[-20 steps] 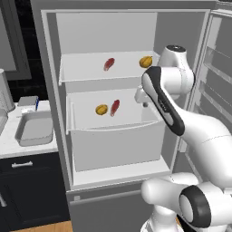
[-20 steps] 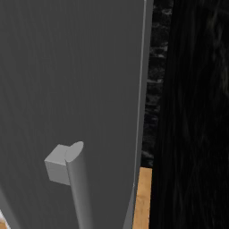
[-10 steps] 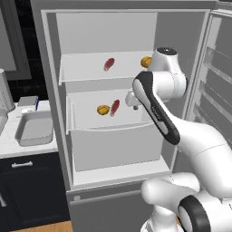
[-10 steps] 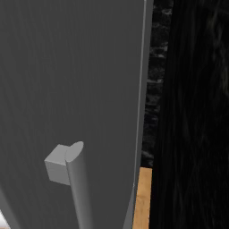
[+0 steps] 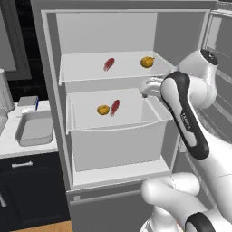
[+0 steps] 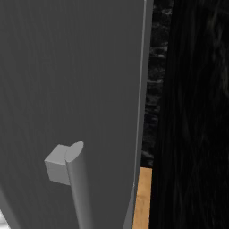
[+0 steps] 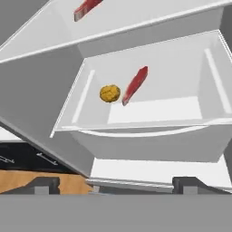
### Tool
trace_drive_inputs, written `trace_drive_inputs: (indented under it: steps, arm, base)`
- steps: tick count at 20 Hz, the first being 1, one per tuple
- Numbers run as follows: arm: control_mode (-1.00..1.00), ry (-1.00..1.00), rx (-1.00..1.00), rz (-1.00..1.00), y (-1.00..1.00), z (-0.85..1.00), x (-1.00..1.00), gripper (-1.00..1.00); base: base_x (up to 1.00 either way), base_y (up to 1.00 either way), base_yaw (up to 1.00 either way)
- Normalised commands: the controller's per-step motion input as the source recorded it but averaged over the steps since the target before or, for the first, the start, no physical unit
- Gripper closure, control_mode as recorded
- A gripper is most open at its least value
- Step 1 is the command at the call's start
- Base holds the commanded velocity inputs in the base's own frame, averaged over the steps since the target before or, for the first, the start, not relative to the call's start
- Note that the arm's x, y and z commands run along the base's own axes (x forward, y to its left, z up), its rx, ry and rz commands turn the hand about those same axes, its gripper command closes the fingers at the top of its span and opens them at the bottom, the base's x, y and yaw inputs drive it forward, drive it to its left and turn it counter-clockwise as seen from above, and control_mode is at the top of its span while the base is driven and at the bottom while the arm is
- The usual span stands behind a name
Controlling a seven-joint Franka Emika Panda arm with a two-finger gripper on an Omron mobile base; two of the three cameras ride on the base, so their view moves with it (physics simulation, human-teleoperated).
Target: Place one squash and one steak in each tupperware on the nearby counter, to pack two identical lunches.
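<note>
Inside the open fridge, one steak [image 5: 108, 64] and one squash [image 5: 146, 62] lie on the upper shelf. The second squash [image 5: 103, 109] and second steak [image 5: 115, 108] lie side by side in the white drawer [image 5: 113, 136] below. My gripper [image 5: 147, 87] hovers at the drawer's upper right corner, open and holding nothing. In the hand view the lower squash [image 7: 110, 93] and steak [image 7: 135, 85] sit ahead of the spread fingertips [image 7: 43, 185], and the upper steak [image 7: 87, 9] shows at the top. A grey tupperware [image 5: 34, 129] rests on the counter [image 5: 9, 147] at left.
The fridge's side wall [image 5: 50, 104] stands between the drawer and the counter. The open fridge door [image 6: 67, 89] with its grey handle [image 6: 74, 179] is close on the right. Dark cabinets [image 5: 27, 190] sit under the counter. A small box [image 5: 28, 101] stands behind the tupperware.
The arm has swung right and its hand has moved slightly up and right to the drawer's right corner. Food and base have not moved.
</note>
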Motion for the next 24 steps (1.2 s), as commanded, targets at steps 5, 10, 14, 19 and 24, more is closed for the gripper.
trace_drive_inputs:
  steps: [5, 10, 14, 19, 24]
  arm:
    - [-1.00, -0.14, 0.20, 0.00, -0.26, 0.73, 0.13, -1.00]
    - [-1.00, 0.20, -0.15, 0.00, 0.00, 0.86, 0.69, -1.00]
    - [-1.00, 0.31, -0.34, 0.00, 0.14, 0.34, 0.60, -1.00]
    - [-1.00, -0.03, -0.13, -0.02, 0.12, -0.61, 0.38, -1.00]
    - [-1.00, -0.21, 0.00, -0.08, -0.26, -0.18, 0.53, -1.00]
  base:
    - [0.00, 0.00, 0.00]
    - [0.00, 0.00, 0.00]
    - [0.00, 0.00, 0.00]
    - [0.00, 0.00, 0.00]
    - [0.00, 0.00, 0.00]
